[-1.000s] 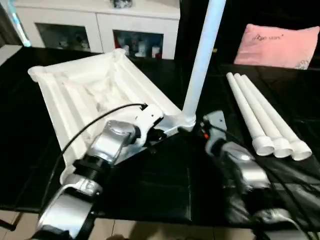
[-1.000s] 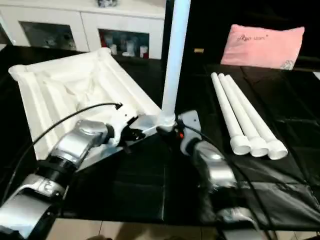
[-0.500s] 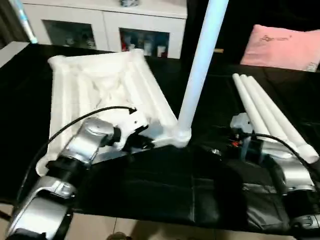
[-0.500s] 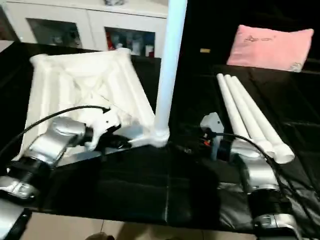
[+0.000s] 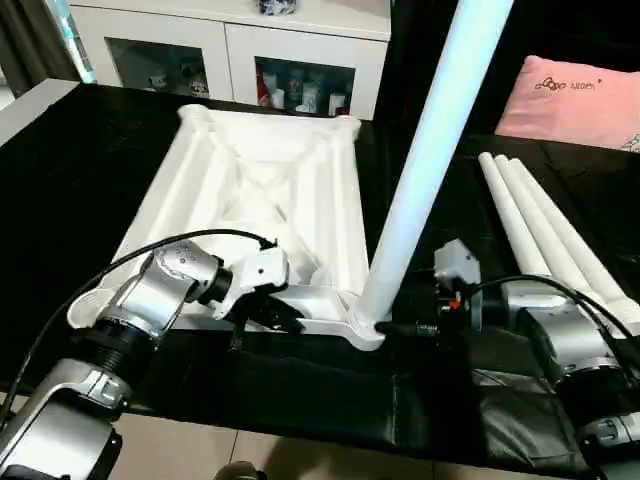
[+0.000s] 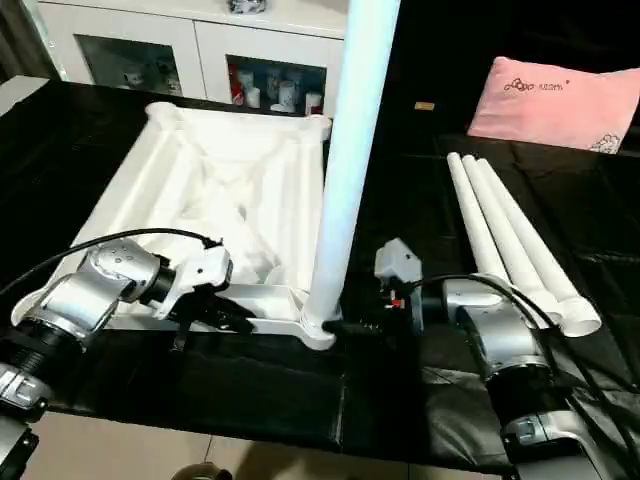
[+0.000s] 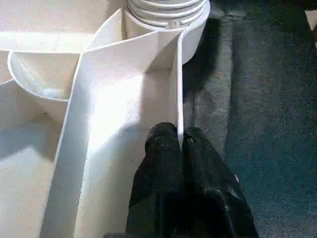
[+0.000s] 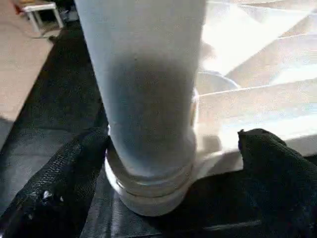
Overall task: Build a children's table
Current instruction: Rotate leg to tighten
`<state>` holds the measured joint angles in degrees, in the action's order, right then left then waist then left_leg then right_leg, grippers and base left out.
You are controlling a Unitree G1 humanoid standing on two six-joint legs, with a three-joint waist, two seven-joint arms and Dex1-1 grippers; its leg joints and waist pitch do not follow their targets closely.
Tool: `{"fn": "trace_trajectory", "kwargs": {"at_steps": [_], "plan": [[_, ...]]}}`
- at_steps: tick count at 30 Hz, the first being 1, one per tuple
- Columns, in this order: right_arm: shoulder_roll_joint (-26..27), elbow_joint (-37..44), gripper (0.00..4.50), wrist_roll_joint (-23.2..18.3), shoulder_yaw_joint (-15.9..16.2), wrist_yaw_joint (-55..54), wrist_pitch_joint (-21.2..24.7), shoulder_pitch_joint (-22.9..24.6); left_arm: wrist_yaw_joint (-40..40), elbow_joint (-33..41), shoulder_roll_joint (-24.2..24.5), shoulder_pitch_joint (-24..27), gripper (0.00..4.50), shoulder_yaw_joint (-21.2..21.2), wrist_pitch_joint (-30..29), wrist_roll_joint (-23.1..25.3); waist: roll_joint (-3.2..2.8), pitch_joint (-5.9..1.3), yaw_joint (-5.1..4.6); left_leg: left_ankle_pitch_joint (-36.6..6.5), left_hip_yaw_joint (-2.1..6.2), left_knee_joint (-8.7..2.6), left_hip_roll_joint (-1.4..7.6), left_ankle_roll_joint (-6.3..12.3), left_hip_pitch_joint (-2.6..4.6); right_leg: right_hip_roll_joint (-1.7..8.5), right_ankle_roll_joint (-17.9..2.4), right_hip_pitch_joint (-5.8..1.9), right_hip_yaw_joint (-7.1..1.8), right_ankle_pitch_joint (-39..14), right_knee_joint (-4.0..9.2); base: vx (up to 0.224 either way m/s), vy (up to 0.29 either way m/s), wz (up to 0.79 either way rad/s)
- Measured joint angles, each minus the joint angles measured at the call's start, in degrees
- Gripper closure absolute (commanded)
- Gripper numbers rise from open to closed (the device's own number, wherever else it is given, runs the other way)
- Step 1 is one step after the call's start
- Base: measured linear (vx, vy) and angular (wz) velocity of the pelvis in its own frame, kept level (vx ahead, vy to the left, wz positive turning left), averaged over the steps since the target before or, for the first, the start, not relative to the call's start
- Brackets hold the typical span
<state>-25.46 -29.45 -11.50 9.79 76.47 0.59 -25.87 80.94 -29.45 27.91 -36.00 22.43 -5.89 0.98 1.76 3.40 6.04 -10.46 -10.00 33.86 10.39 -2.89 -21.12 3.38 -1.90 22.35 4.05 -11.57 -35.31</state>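
The tabletop point(image 5: 262, 200) lies underside up on the left half of the black surface point(image 5: 80, 160), one leg point(image 5: 425, 170) standing upright in its near right corner socket. The left gripper point(image 7: 179, 144) sits at the tabletop's near edge, left of that leg, pinching the rim wall. The right gripper point(image 8: 168, 163) straddles the leg's base from the right. Three spare legs point(image 5: 545, 235) lie side by side further right. Behind stand a cabinet point(image 5: 230, 50) and, at the far right, a pillow point(image 5: 570, 95)

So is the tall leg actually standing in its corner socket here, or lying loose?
Standing: the leg rises upright from the tabletop corner socket.
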Motion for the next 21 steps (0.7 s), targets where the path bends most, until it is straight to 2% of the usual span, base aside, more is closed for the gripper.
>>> {"fn": "trace_trajectory", "kwargs": {"at_steps": [11, 12, 14, 17, 20, 21], "plan": [[2.4, -1.2, 0.01, 0.6, 1.5, 1.0, -1.5, -1.1, 0.2, -0.1, -0.2, 0.0, 4.5, 0.3, 1.2, 0.0, 0.0, 0.0, -0.01, 0.0, 0.0, 0.01, 0.0, 0.0, -0.01, 0.0, 0.0, 0.01, 0.0, 0.0, -0.02, 0.0, 0.0, 0.0], [2.4, -1.2, 0.31, 0.6, 1.5, 1.0, -1.5, -1.1, 0.2, -0.1, -0.2, 0.0, 4.5, 0.4, 1.3, 0.0, 0.0, 0.0, 0.01, 0.0, 0.0, 0.01, 0.0, 0.0, -0.02, 0.0, 0.0, 0.01, 0.0, 0.0, -0.01, 0.0, 0.0, 0.0], [2.4, -1.3, 0.31, 0.6, 1.5, 0.9, -1.4, -1.1, 0.2, -0.1, -0.2, 0.0, 4.5, 0.4, 1.3, 0.0, 0.0, 0.0, 0.01, 0.0, 0.0, 0.01, 0.0, 0.0, -0.02, 0.0, 0.0, 0.01, 0.0, 0.0, -0.02, 0.0, 0.0, 0.0], [2.5, -1.6, 0.7, 0.6, 1.5, 0.9, -1.4, -1.1, 0.2, -0.1, -0.2, 0.0, 4.5, 0.4, 1.3, 0.1, 0.0, 0.0, 0.01, 0.0, 0.0, 0.01, 0.01, 0.0, 0.01, 0.0, 0.0, 0.01, 0.0, 0.0, -0.04, 0.0, 0.0, 0.0], [3.2, -2.7, 0.81, 0.6, 1.6, 0.9, -1.5, -1.1, 0.2, -0.1, -0.2, 0.0, 4.5, 0.4, 1.3, 0.1, -0.01, 0.0, 0.0, 0.0, 0.0, 0.01, 0.0, 0.0, 0.0, 0.0, 0.0, 0.01, 0.0, 0.0, -0.04, 0.0, 0.0, 0.0], [3.3, -2.7, 1.06, 0.6, 1.6, 1.0, -1.5, -1.1, 0.2, -0.1, -0.2, 0.0, 4.5, 0.4, 1.3, 0.1, 0.0, 0.0, 0.01, 0.0, 0.0, 0.01, 0.0, 0.0, -0.01, 0.0, 0.0, 0.01, 0.0, 0.0, -0.04, 0.0, 0.0, 0.0]]}}
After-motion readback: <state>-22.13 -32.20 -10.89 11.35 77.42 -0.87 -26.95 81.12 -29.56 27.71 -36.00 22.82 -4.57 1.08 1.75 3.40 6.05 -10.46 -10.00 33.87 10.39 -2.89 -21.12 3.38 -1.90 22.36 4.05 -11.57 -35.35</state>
